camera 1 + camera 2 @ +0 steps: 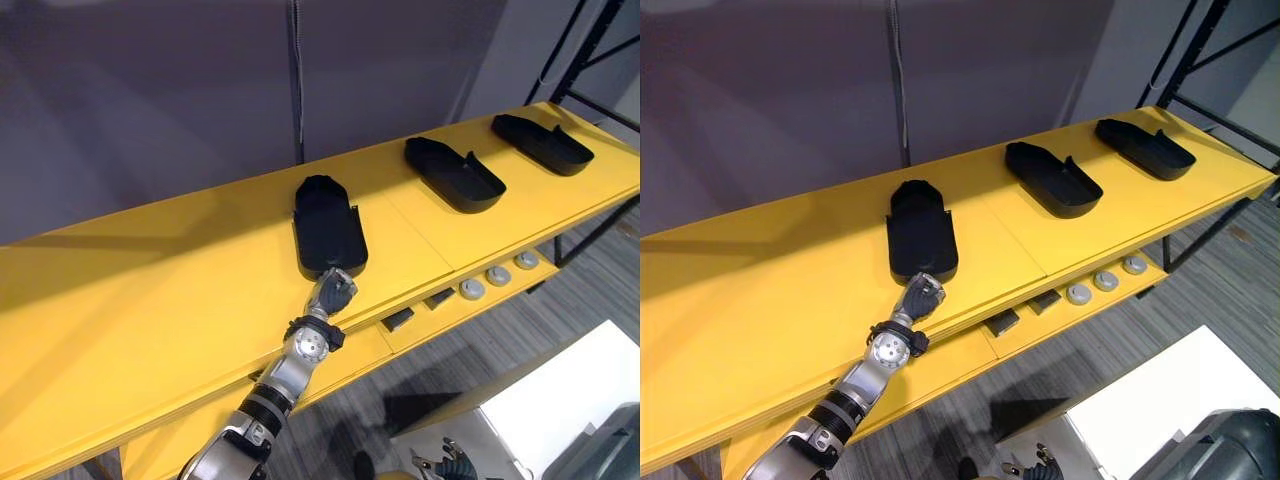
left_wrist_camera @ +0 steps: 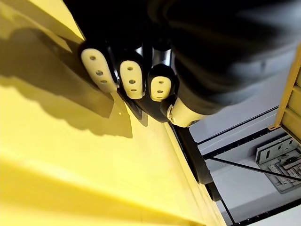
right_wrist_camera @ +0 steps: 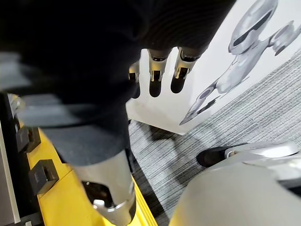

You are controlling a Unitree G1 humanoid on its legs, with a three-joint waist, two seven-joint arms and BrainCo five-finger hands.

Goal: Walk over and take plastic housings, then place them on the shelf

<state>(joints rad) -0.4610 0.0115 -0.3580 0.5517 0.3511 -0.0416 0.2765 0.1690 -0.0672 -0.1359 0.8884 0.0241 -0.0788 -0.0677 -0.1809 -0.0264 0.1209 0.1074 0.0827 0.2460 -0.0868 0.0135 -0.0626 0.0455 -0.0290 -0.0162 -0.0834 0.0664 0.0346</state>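
The robot's left hand [image 1: 335, 290] reached onto a yellow shelf [image 1: 150, 300]; its fingers [image 2: 131, 80] were curled over the near end of a black plastic housing [image 1: 328, 225], with the thumb [image 2: 181, 113] close beneath, so they appeared to pinch that end wall. The housing lay flat on the shelf, stretching directly away from the fingers. Two more housings lay on the same shelf well beyond the fingers, towards the robot's right: a middle housing [image 1: 455, 172] and a far housing [image 1: 542, 142]. The right hand [image 3: 155, 70] hung low over the floor, its fingers loose and holding nothing. The housing looked to be a thin, stiff, hollow shell; probably light, smooth and a little slippery. A pinch on the raised end wall or a side wall seemed the surest hold.
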